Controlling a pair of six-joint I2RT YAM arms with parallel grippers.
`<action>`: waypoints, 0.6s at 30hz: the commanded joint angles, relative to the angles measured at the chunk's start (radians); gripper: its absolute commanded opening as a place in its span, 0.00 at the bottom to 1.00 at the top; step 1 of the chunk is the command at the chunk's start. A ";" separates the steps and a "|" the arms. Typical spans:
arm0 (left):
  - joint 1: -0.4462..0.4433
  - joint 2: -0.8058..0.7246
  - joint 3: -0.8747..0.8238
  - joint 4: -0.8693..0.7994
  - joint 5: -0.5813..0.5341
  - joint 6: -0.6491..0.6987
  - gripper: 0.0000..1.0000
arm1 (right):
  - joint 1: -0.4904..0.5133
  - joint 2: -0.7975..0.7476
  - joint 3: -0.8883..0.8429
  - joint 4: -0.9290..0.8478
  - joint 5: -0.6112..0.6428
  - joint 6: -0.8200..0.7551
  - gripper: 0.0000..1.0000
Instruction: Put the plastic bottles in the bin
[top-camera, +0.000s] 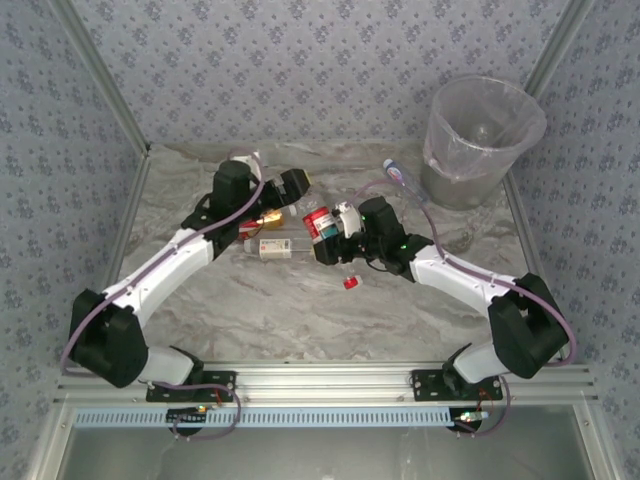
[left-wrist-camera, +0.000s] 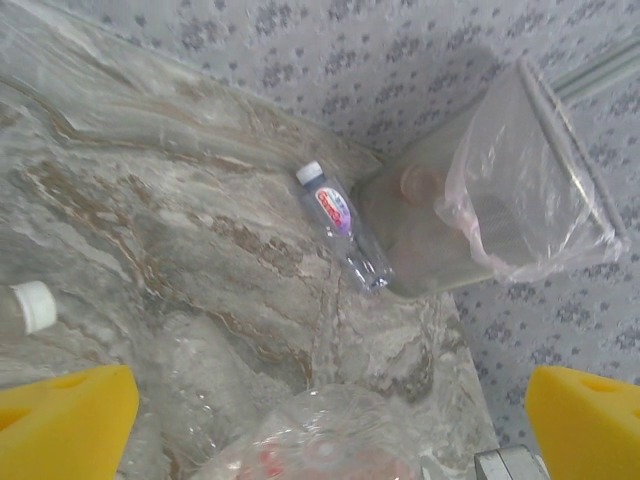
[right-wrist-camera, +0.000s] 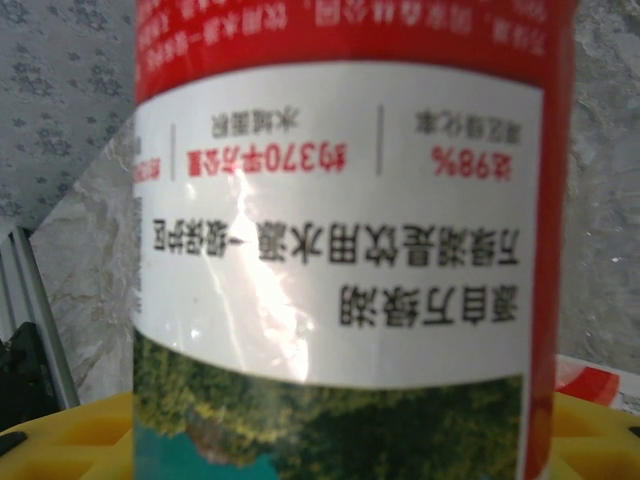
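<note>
Left hand (left-wrist-camera: 327, 425) spread wide; right hand (top-camera: 337, 226) pinching a red-and-white-labelled plastic bottle (right-wrist-camera: 340, 250).
From above, the tall translucent grey-white lined bin (top-camera: 480, 135) stands at the marbled tabletop's (top-camera: 250, 310) far right corner. The left wrist view adds a clear white-capped bottle (left-wrist-camera: 342, 228) lying just beside its base.

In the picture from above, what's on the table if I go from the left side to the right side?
A clear bottle lying flat → red-labelled bottle → little red cap → white-capped bottle → bin.
</note>
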 joint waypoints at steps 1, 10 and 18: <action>0.028 -0.072 -0.050 0.054 -0.036 -0.004 1.00 | -0.021 -0.051 0.019 -0.059 0.034 -0.045 0.63; 0.090 -0.258 -0.230 0.078 -0.229 0.061 0.99 | -0.094 -0.109 0.071 -0.164 0.052 -0.117 0.62; 0.134 -0.395 -0.329 -0.029 -0.366 0.077 0.99 | -0.184 -0.153 0.123 -0.205 0.025 -0.156 0.62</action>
